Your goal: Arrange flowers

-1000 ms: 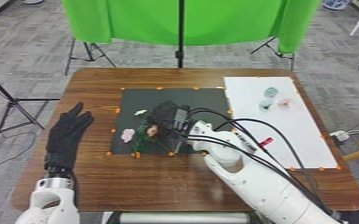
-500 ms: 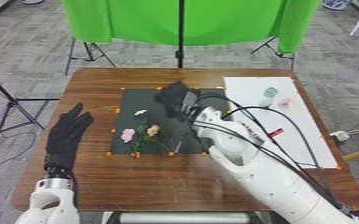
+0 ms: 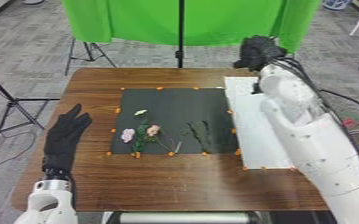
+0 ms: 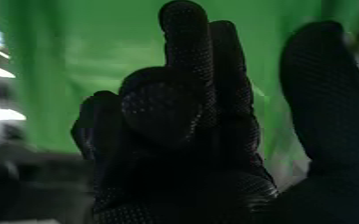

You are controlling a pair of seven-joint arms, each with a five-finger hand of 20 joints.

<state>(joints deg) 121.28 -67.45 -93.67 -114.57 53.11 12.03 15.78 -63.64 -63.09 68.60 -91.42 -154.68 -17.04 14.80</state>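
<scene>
Two pink flowers (image 3: 153, 130) and a white flower (image 3: 141, 112) lie on the black mat (image 3: 171, 100); arranging seems underway. Near the table's (image 3: 95, 85) far edge, the right hand (image 3: 262, 51) is loosely open, empty; next it must come down over a stem.

The right arm (image 3: 310, 147), cut off by the head view's edge, partly hides the white sheet (image 3: 258, 142).

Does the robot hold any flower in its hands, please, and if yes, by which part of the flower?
Nothing is held: the left hand and the right hand are both empty. The pink flower lies on the dark mat.
</scene>
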